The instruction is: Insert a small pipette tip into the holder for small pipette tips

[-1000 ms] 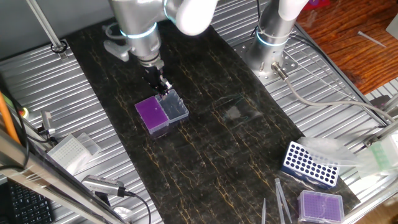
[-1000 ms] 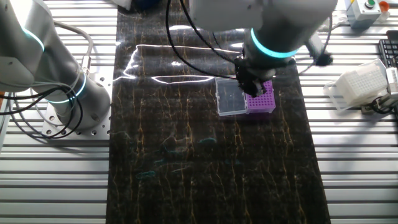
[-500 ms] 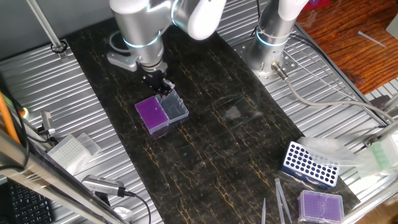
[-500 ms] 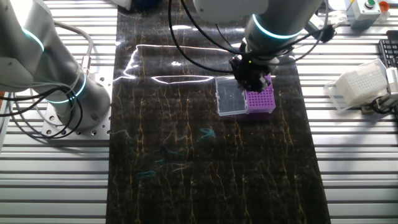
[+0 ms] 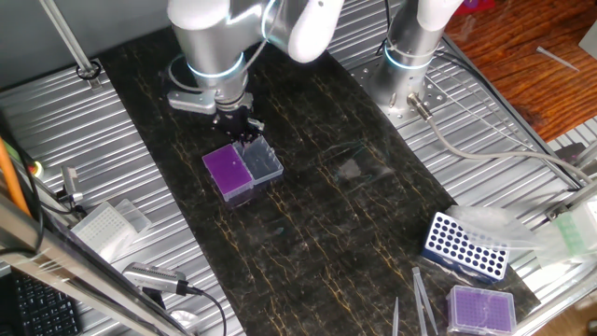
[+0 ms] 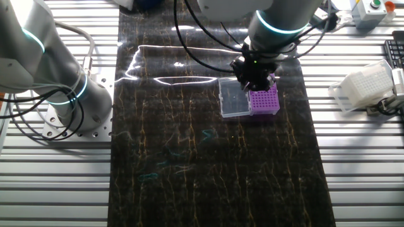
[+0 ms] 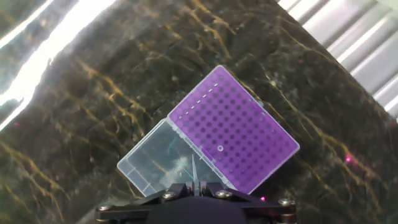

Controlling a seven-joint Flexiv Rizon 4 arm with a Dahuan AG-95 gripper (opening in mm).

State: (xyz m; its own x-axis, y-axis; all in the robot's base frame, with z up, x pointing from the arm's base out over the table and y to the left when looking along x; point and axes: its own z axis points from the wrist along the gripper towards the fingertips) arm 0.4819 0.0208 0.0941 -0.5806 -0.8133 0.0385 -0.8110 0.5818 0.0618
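Note:
The holder for small pipette tips (image 7: 239,127) is a small square box with a vivid purple grid, and its clear lid (image 7: 158,160) lies open at its side. One hole in the grid shows a pale ring (image 7: 220,148). My gripper (image 7: 194,185) hangs above the seam between lid and grid, shut on a thin clear small pipette tip (image 7: 194,169) that points down. In one fixed view the gripper (image 5: 242,129) is at the holder's (image 5: 225,170) far edge. In the other fixed view the gripper (image 6: 255,81) partly covers the holder (image 6: 266,101).
A blue rack with large round holes (image 5: 465,246) and a paler purple-topped box (image 5: 481,309) stand at the front right, with tweezers (image 5: 422,301) beside them. A second arm's base (image 5: 409,67) is at the back. A white tip box (image 6: 362,87) lies off the mat.
The arm's wrist has turned and the gripper has stayed over the holder's lid-side edge. The holder has not moved.

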